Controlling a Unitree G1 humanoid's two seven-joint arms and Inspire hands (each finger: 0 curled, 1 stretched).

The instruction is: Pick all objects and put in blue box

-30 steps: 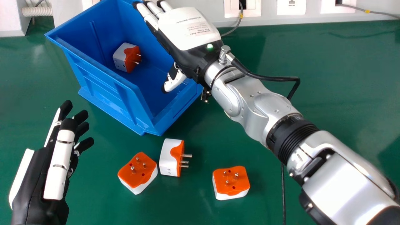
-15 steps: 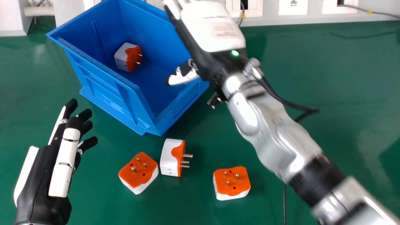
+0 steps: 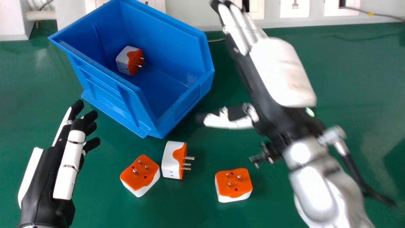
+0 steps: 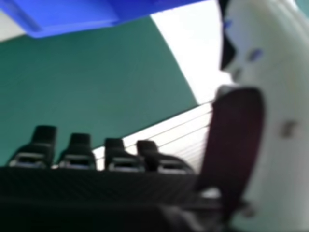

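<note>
My right hand (image 3: 281,72) is to the right of the blue box (image 3: 177,118), above the table, with straight fingers and the thumb out to the side. In the right hand view my right hand (image 4: 43,150) holds nothing, and part of the blue box (image 4: 77,17) shows. One orange and white plug adapter (image 3: 128,60) lies inside the box. On the table in front are a tilted adapter (image 3: 140,172), one on its side with pins facing right (image 3: 172,160), and another, pins up (image 3: 233,184). My left hand (image 3: 68,158) is open at the left, beside the box.
Green table (image 3: 332,95) surface extends right of the box. Wall sockets (image 3: 294,8) and a grey cable (image 3: 373,13) run along the back. A ribbed white hose (image 3: 41,15) is at the back left.
My right hand has moved from over the box to the right and nearer, uncovering the box's right side. My left hand has shifted slightly right. The adapters have stayed in place.
</note>
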